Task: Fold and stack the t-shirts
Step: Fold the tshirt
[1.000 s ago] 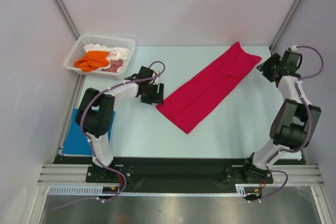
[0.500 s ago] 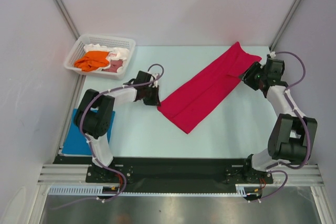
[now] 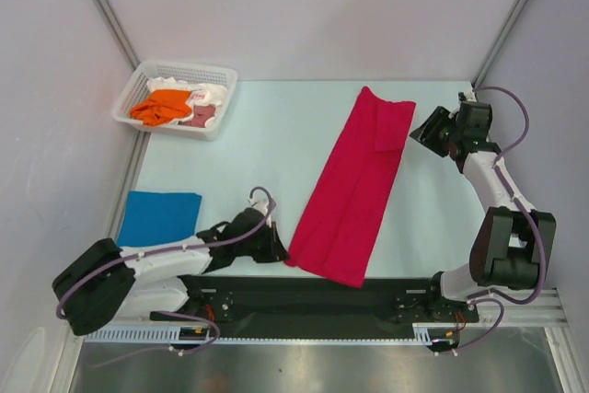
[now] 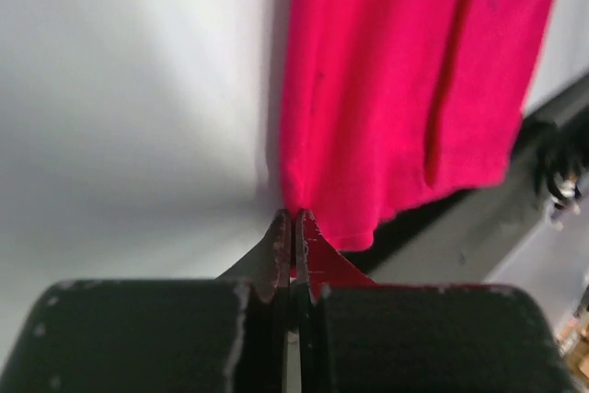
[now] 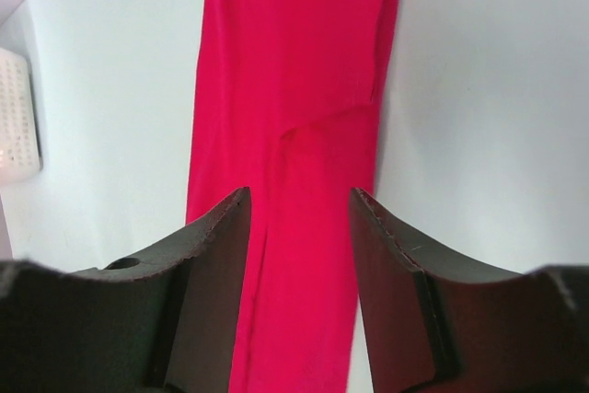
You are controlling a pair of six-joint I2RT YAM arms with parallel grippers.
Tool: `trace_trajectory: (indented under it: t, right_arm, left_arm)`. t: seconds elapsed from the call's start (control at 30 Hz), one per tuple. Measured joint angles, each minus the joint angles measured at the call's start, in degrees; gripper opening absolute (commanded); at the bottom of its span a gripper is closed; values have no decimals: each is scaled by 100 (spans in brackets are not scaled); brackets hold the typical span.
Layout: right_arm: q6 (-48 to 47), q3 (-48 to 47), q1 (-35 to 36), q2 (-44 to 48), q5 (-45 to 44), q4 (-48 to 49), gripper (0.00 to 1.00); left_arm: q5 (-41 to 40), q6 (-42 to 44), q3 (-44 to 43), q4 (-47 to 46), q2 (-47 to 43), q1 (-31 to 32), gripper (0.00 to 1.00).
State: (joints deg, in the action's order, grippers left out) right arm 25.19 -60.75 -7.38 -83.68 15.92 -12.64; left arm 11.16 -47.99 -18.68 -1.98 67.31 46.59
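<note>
The crimson-red t-shirt lies folded into a long strip, running from the far middle of the table to the near edge, where its end overlaps the black base rail. My left gripper is low at the near edge, shut on the shirt's near left corner; the left wrist view shows the jaws pinched on the red cloth. My right gripper is open just right of the shirt's far end. In the right wrist view the gripper holds nothing, and the red strip stretches away beyond it.
A bright blue t-shirt lies folded flat at the near left. The white lattice basket stands at the far left corner with orange, white and dusty-pink t-shirts in it. Walls close the table on three sides.
My left gripper shut on the red shirt's corner and pulled it back to the near edge, swinging the strip from diagonal to nearly lengthwise. The right gripper moved in towards the shirt's far end.
</note>
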Motion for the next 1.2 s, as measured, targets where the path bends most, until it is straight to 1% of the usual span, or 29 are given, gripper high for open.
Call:
trace_trajectory:
  t: [0.07,0.13,0.2,0.23,0.27,0.37,0.43,0.47,0.53,0.57,0.7,0.73,0.77,0.83,0.87,0.93,0.97,1.03,1.1,1.13,1.2]
  right_arm:
    - [-22,0,63,-28,2,9,51]
    - [-26,0,138,-81,-2,28,51]
    - [-26,-4,260,-186,-52,61,51]
    - [-26,-17,341,-254,-85,66,51]
    - [-26,-48,457,-356,-120,76,51]
    - [-15,-221,861,-732,-264,111,51]
    - [4,-363,1040,-935,-332,151,51]
    - [48,-564,1224,-1222,-369,214,50]
    - [116,-863,1399,-1578,-409,306,51]
    - [144,-1084,1471,-1799,-450,356,51]
    - [232,-2107,1631,-2787,-573,544,49]
    - [236,-2396,1657,-3045,-625,577,48]
    - [240,-2684,1681,-3320,-688,588,43]
    - [232,-3185,1709,-3764,-815,640,40]
    - [229,-3399,1720,-3974,-887,654,36]
    - [216,-3836,1742,-4371,-1034,586,31]
    - [216,-4057,1746,-4572,-1104,579,24]
    - [197,-4374,1773,-4859,-1176,535,16]
    - [195,-4601,1781,-5090,-1235,503,13]
    - [197,-4695,1784,-5182,-1263,470,10]
    - [205,-4833,1788,-5329,-1290,433,8]
  left_arm:
    - [-435,-579,142,-7,-282,748,0]
    - [-911,-1108,122,-85,-361,1532,1]
    - [-1204,-1447,24,-120,-256,2059,9]
    - [-1355,-1569,-70,-116,-122,2251,13]
    - [-1456,-1665,-179,-111,44,2396,23]
    - [-1696,-1836,-385,-46,321,2671,38]
    - [-1786,-1853,-387,37,256,2750,43]
    - [-1860,-1849,-385,170,155,2765,49]
    - [-2033,-1777,-385,562,-243,2778,56]
    - [-2181,-1700,-385,839,-601,2778,60]
    - [-2592,-1364,-538,1589,-1696,2721,62]
    - [-2653,-1279,-597,1700,-1895,2697,63]
    - [-2750,-1150,-684,1843,-2129,2632,62]
    - [-2868,-968,-804,1989,-2439,2496,62]
    - [-2911,-863,-846,2024,-2549,2417,62]
    - [-3001,-662,-896,2079,-2708,2273,63]
    - [-3021,-551,-907,2105,-2741,2184,63]
    - [-3001,-326,-918,2122,-2741,1921,64]
    - [-2916,-101,-938,2118,-2640,1517,64]
    - [-2835,24,-962,2114,-2562,1300,64]
    - [-2693,227,-1054,2090,-2396,973,63]
